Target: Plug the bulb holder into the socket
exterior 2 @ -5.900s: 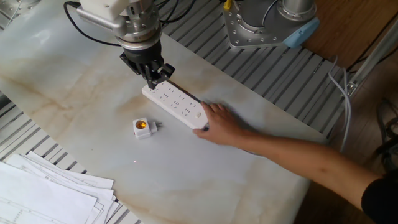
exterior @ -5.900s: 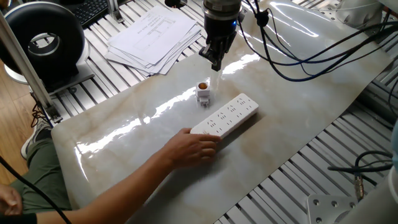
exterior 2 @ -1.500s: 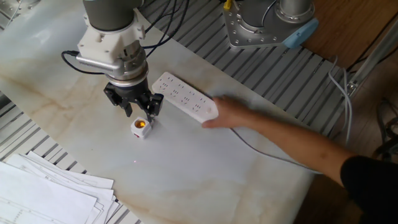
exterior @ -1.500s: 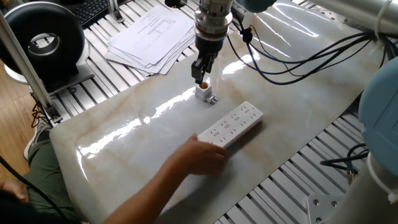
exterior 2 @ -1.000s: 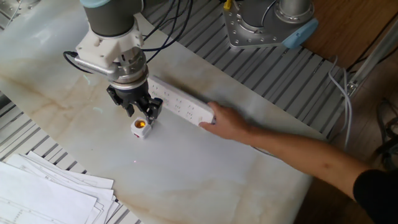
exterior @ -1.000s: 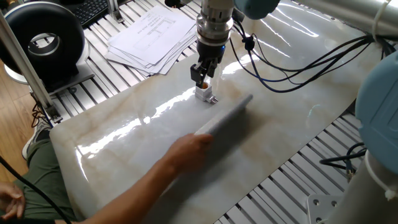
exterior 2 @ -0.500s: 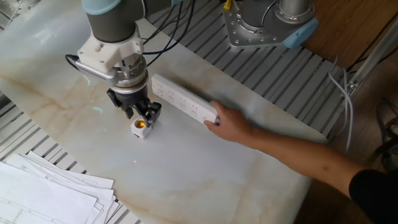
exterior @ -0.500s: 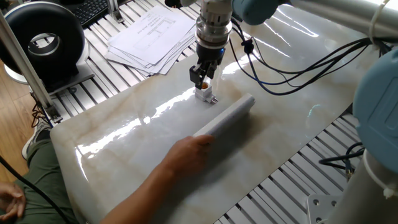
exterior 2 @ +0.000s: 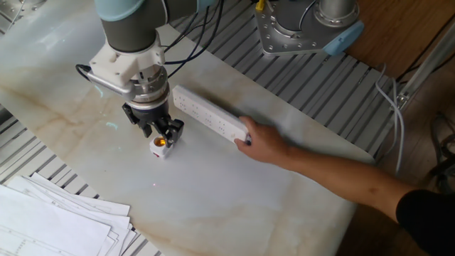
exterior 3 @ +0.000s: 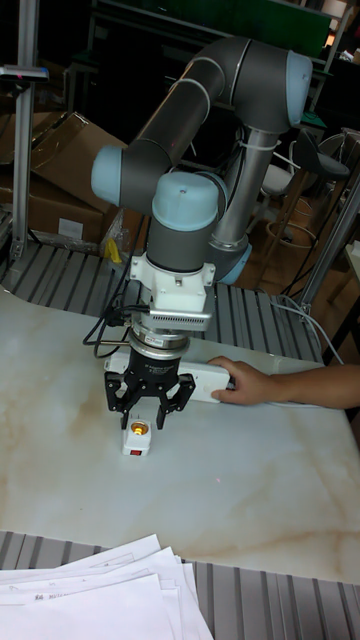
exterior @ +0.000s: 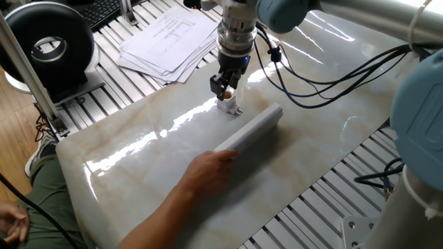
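The bulb holder (exterior: 228, 104) (exterior 2: 161, 145) (exterior 3: 137, 437) stands on the marble table (exterior: 138, 152), its orange-brass opening facing up. My gripper (exterior: 224, 88) (exterior 2: 161, 131) (exterior 3: 146, 401) hangs open just over it, one finger on each side of its top, not clamped. The socket (exterior: 252, 130) (exterior 2: 210, 121) (exterior 3: 205, 378), a long white strip, is tipped up on its long edge right behind the holder. A person's hand (exterior: 208, 171) (exterior 2: 260, 143) (exterior 3: 246, 383) holds one end of it. Its outlet face shows in the other fixed view; the first fixed view shows its plain back.
A stack of papers (exterior: 166, 34) (exterior 2: 50, 213) (exterior 3: 90, 600) lies at one table edge. A black round device (exterior: 48, 45) stands off the table's corner. Black cables (exterior: 332, 69) trail from the arm. My arm's own base (exterior 2: 306, 25) sits on the slatted frame.
A little earlier the hand tipped the socket up onto its long edge and holds it there. My gripper came well down over the bulb holder, opening. The holder has been turned roughly in place.
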Robot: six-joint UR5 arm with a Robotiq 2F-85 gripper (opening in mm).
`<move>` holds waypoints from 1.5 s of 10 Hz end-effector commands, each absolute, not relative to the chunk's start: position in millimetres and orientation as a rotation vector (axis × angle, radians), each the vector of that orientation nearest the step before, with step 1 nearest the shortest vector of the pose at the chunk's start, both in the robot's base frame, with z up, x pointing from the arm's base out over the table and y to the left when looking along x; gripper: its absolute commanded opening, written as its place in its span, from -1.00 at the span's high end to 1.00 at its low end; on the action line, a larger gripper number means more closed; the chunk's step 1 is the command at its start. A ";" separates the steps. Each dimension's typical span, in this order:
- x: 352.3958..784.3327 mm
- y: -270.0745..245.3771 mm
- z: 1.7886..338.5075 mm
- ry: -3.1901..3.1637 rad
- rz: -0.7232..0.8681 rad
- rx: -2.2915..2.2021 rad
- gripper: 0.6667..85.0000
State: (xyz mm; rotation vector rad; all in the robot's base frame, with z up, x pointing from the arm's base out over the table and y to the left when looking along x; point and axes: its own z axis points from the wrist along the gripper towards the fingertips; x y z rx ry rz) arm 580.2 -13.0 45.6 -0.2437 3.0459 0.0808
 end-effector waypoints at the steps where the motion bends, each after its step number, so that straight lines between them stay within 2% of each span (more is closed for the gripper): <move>1: 580.8 -11.1 45.4 3.047 0.100 -0.204 -0.28; 6: 562.2 -1.9 50.8 3.113 0.172 -0.180 -0.31; 8: 556.7 -12.2 49.8 3.141 0.113 -0.154 -0.32; 11: 578.0 -15.2 39.6 3.091 0.069 -0.159 -0.32; 15: 582.5 -13.4 23.5 3.091 0.091 -0.111 -0.30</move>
